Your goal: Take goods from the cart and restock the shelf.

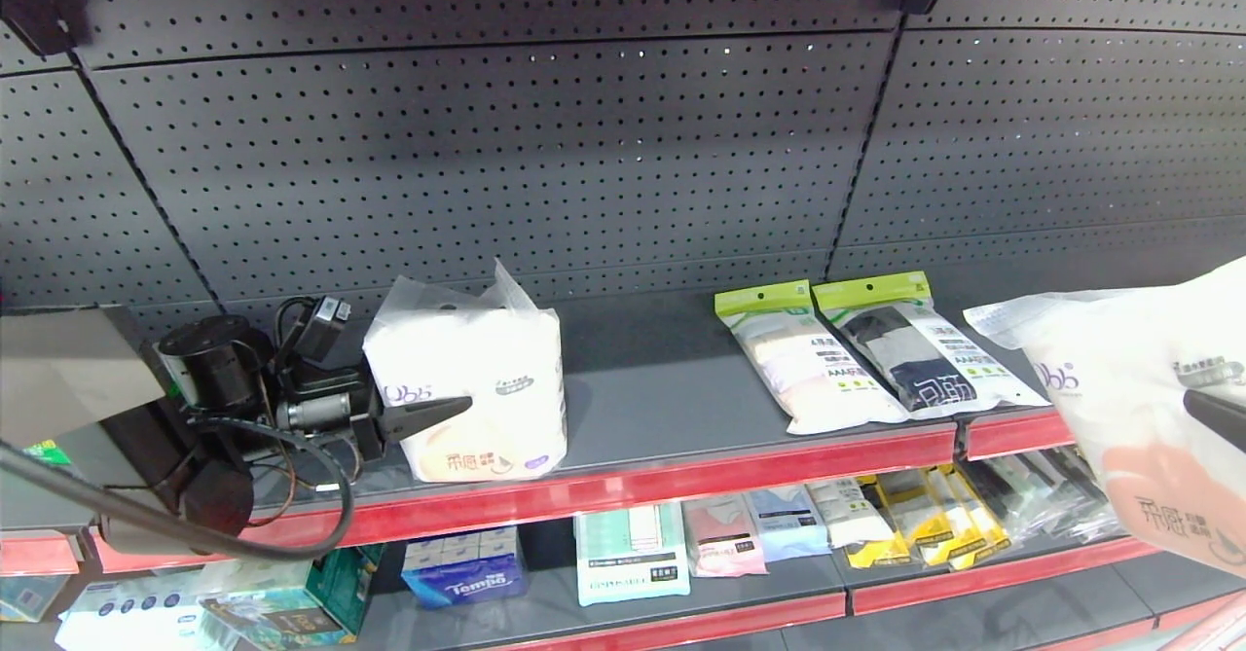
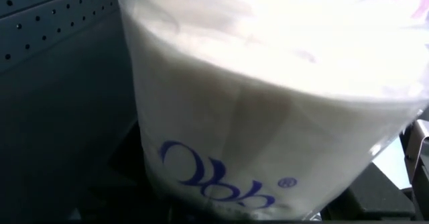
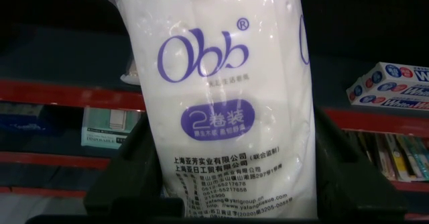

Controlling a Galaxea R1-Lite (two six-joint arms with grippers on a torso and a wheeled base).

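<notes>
White plastic-wrapped pack of paper rolls, first unit (image 1: 477,388) – stands upright on the grey shelf board with red front lip (image 1: 662,388), in its left part and close to the front edge. The twisted top of its wrapper points upward. The left hand (image 1: 428,415) reaches in from the shelf's left end and lies against the side of the pack facing the front edge. In the left wrist view the pack (image 2: 268,117) sits very near the camera. This hand clamps the pack.

Second white plastic-wrapped pack of paper rolls (image 1: 1158,417) – carried tilted in front of the shelf's right end, not resting on the board. The right hand (image 1: 1212,413) is closed on it. The right wrist view shows the pack (image 3: 228,83) wedged between two dark fingers (image 3: 134,177), with that hand (image 3: 234,184) gripping its lower half.

Two flat clear packets with green header cards (image 1: 857,359) lie side by side in the right part of the same board, touching along their long edges and reaching its front edge. Behind stands a dark perforated back panel (image 1: 487,145). The lower shelf (image 1: 545,612) carries assorted boxes and packets.
</notes>
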